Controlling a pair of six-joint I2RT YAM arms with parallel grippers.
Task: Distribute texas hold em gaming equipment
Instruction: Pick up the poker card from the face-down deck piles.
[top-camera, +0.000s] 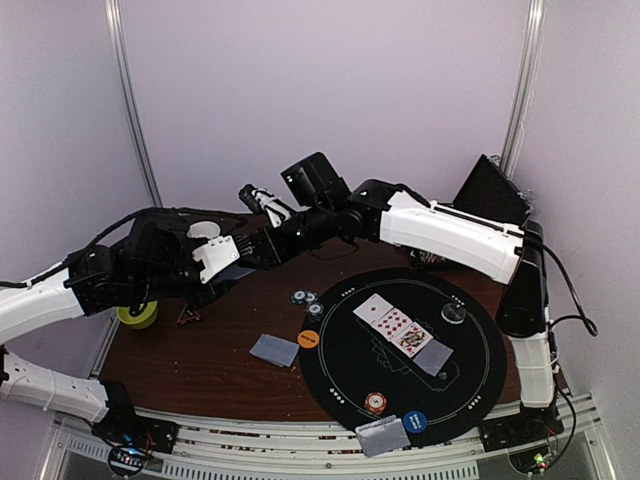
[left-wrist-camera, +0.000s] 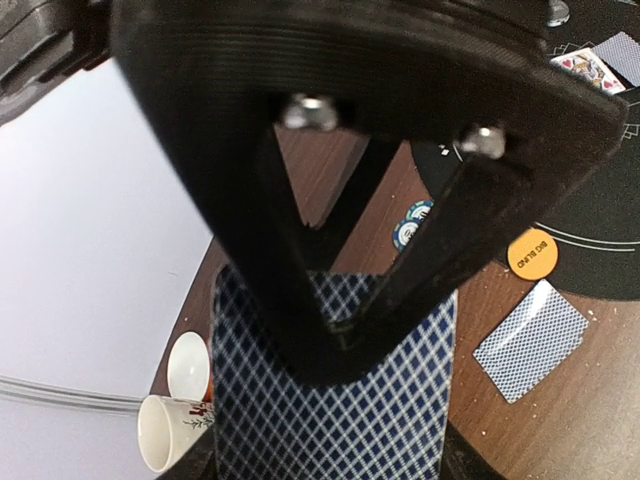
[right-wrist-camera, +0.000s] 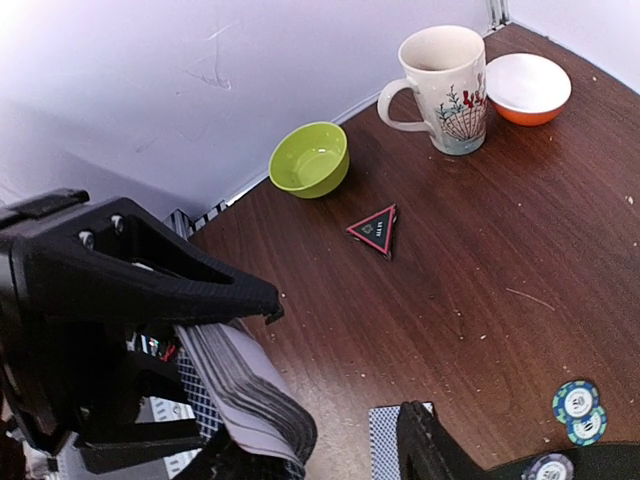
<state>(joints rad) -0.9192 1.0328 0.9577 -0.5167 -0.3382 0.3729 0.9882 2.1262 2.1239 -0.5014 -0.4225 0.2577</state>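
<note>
In the left wrist view my left gripper (left-wrist-camera: 330, 445) is shut on a deck of cards (left-wrist-camera: 340, 410) with blue diamond backs. A black triangular finger (left-wrist-camera: 320, 330) of the right gripper lies on the top card. Seen from the right wrist, the deck (right-wrist-camera: 250, 390) shows edge-on, and my right gripper (right-wrist-camera: 330, 452) stands open around its end, with a gap to one finger (right-wrist-camera: 430, 445). Three face-up cards (top-camera: 393, 322) lie on the black round mat (top-camera: 340, 380). Loose face-down cards (top-camera: 273, 349) (top-camera: 382, 436), an orange disc (top-camera: 309, 339), a blue disc (top-camera: 416, 421) and striped chips (top-camera: 305, 297) (top-camera: 375, 403) lie around.
A cream mug (right-wrist-camera: 445, 85) and an orange bowl (right-wrist-camera: 528, 87) stand at the back left. A green bowl (right-wrist-camera: 310, 158) and a black triangular token (right-wrist-camera: 374, 230) are on the wood. A dark disc (top-camera: 453, 312) lies on the mat's far side.
</note>
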